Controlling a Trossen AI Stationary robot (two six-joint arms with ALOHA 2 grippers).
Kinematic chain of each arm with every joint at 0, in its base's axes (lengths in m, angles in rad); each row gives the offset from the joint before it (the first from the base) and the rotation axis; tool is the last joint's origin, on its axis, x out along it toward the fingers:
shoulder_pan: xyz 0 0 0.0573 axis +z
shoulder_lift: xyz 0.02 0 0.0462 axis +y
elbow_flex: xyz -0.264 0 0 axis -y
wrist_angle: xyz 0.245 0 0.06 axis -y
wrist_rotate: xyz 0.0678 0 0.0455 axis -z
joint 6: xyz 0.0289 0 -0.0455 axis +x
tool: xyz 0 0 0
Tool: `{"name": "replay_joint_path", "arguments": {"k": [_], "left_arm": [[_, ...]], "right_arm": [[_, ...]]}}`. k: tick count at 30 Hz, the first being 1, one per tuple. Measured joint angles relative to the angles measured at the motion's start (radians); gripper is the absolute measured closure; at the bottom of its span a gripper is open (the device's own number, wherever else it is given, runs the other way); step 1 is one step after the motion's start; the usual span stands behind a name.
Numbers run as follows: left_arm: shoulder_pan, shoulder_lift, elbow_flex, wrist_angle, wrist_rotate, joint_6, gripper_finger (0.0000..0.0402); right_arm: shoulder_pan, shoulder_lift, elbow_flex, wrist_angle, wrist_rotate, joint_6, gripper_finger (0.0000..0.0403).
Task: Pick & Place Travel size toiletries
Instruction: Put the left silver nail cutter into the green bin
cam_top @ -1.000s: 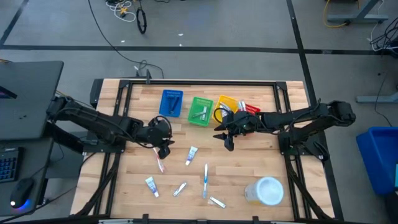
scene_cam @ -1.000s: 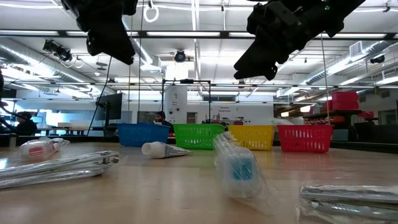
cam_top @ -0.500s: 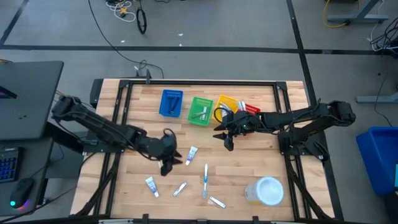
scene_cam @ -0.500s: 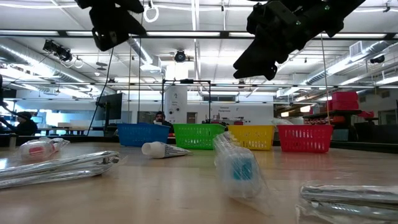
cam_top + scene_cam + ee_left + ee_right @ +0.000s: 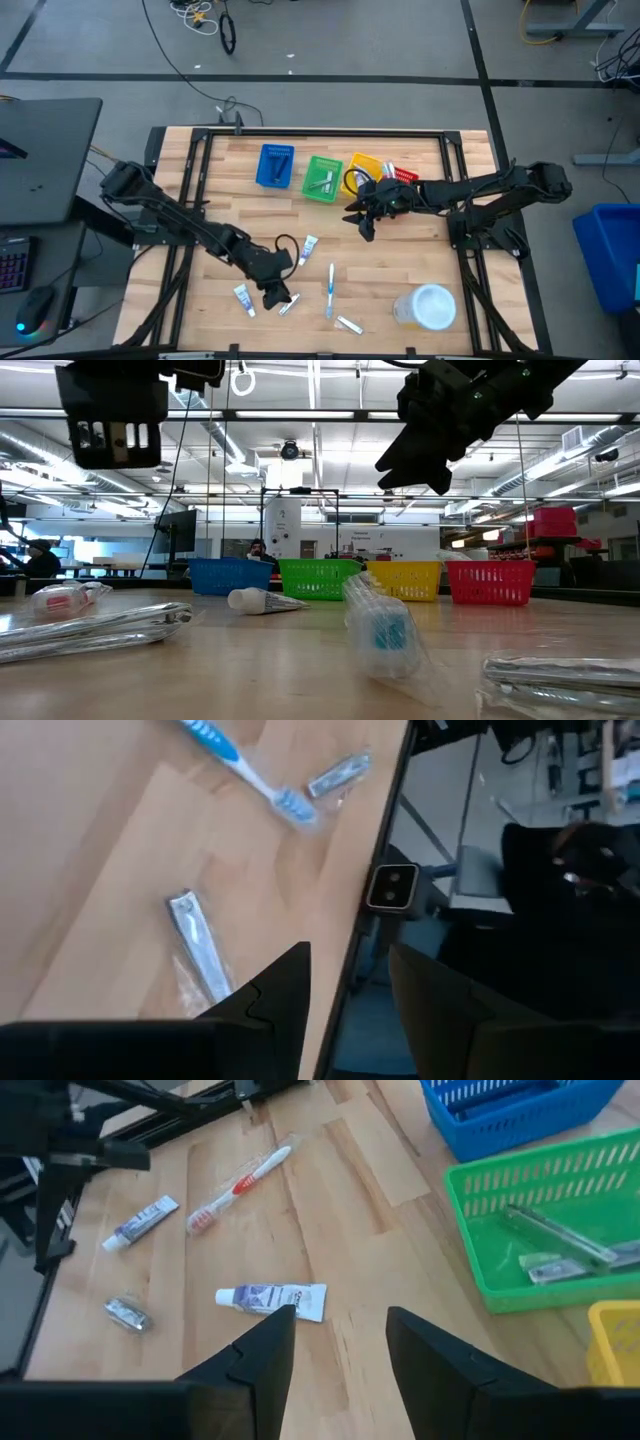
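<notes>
Several toiletries lie flat on the wooden table: a white tube [image 5: 308,248], a blue toothbrush [image 5: 330,289], a second tube [image 5: 243,298], a silvery packet [image 5: 290,303] and another packet [image 5: 348,324]. The right wrist view also shows a red-and-white toothbrush [image 5: 240,1185]. My left gripper [image 5: 277,295] hovers open over the near part of the table, just above and beside the silvery packet [image 5: 200,955]. My right gripper [image 5: 365,227] hangs open above the table in front of the baskets, with the white tube [image 5: 270,1297] ahead of it. Neither holds anything.
Blue [image 5: 276,165], green [image 5: 322,178], yellow [image 5: 365,168] and red [image 5: 400,175] baskets stand in a row near the far edge; the green one holds a few packets. A large round translucent container [image 5: 428,307] sits at the near right. The near table edge lies close to my left gripper.
My left gripper has travelled from the table's middle left toward the near edge and slightly right, ending over the silvery packet; in the low view it has come much closer. The right arm has kept still, and nothing on the table has moved.
</notes>
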Motion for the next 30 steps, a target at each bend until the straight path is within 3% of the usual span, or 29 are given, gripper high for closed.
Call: {"name": "replay_joint_path", "arguments": {"k": [4,6,13,20,28,30], "left_arm": [[-0.030,-0.002,0.000,0.011,-0.085,0.134,0.0256],[-0.049,-0.002,0.000,0.030,-0.149,0.112,0.0256],[-0.116,-0.002,0.079,0.012,-0.211,0.133,0.0256],[-0.159,0.048,0.306,-0.337,-0.384,0.121,0.0256],[-0.150,0.272,0.540,-0.737,-0.388,0.088,0.0256],[-0.148,0.309,0.550,-0.741,-0.385,0.077,0.0256]], "right_arm": [[0.000,0.000,0.000,0.007,0.000,0.011,0.0236],[0.000,0.000,0.000,0.005,0.000,0.011,0.0237],[0.000,0.000,0.000,0.009,-0.002,0.040,0.0238],[0.000,0.000,0.000,0.014,-0.001,0.039,0.0238],[0.000,0.000,0.000,0.029,0.001,0.037,0.0238],[0.000,0.000,0.000,0.028,0.001,0.037,0.0238]]}}
